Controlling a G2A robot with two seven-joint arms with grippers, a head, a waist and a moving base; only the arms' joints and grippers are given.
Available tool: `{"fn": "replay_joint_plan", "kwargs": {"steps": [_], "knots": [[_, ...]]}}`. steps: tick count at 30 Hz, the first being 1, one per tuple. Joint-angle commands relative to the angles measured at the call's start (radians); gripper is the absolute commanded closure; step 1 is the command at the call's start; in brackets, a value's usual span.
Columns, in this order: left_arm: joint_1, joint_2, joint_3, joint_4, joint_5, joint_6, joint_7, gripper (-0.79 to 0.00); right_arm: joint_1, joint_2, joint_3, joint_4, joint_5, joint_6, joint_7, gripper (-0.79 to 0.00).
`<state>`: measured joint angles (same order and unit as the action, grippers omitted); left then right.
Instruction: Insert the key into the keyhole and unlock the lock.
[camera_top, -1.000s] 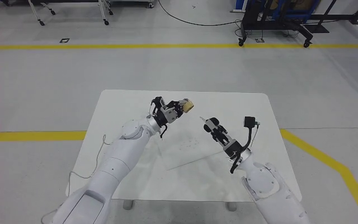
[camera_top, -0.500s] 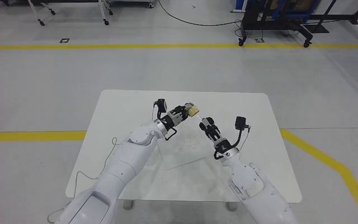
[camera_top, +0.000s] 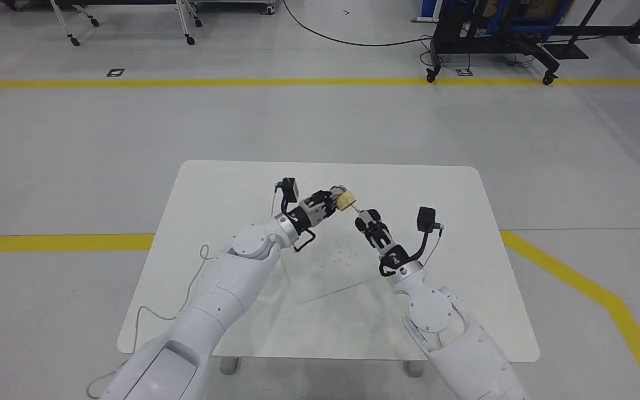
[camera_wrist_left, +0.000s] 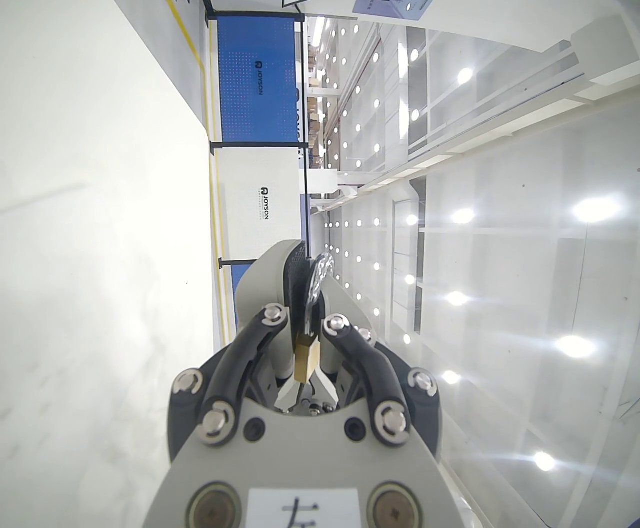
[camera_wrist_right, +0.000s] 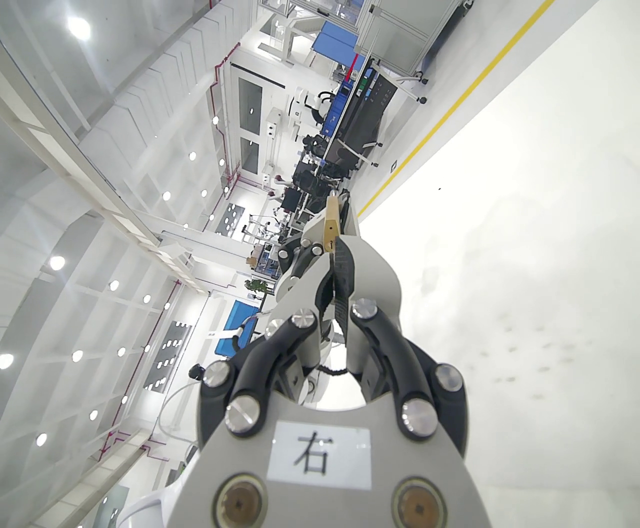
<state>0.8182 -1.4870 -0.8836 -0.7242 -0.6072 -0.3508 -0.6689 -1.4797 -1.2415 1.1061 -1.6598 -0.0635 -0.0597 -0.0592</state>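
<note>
Now your left gripper (camera_top: 328, 201) clamps the brass lock (camera_top: 343, 199); your right gripper (camera_top: 366, 221) pinches the key (camera_top: 357, 212), tip at the lock, over the table (camera_top: 220, 200), well inside its edges. Each wrist housing bears a white one-character label (camera_wrist_left: 303, 507).

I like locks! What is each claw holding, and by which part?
Left claw: the padlock, pinched by its silver loop, it seems. Right claw: the key, its gripped end hidden.
</note>
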Motion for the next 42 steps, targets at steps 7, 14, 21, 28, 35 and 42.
{"fn": "replay_joint_plan", "kwargs": {"steps": [7, 14, 21, 28, 35, 42], "knots": [[0.001, -0.006, -0.004, 0.005, 0.025, 0.003, -0.001, 0.0, 0.001, -0.007, 0.001, 0.007, 0.005, -0.003, 0.01, 0.0], [-0.001, -0.01, -0.01, 0.01, 0.044, 0.0, -0.003, 0.0, 0.009, -0.014, 0.0, 0.02, -0.007, 0.006, 0.006, 0.0], [-0.004, -0.014, 0.0, 0.012, 0.111, -0.015, 0.011, 0.0, 0.017, -0.022, -0.006, 0.031, -0.031, 0.019, -0.009, 0.0], [-0.005, -0.018, 0.002, 0.013, 0.151, -0.016, 0.026, 0.0, 0.021, -0.026, 0.002, 0.038, -0.041, 0.023, 0.004, 0.0], [-0.006, -0.022, 0.002, 0.014, 0.176, -0.017, 0.011, 0.0, 0.023, -0.03, 0.008, 0.042, -0.052, 0.028, 0.006, 0.0], [-0.005, -0.026, -0.013, 0.022, 0.148, -0.014, -0.019, 0.0, 0.022, -0.035, 0.02, 0.041, -0.033, 0.025, 0.01, -0.526]]}}
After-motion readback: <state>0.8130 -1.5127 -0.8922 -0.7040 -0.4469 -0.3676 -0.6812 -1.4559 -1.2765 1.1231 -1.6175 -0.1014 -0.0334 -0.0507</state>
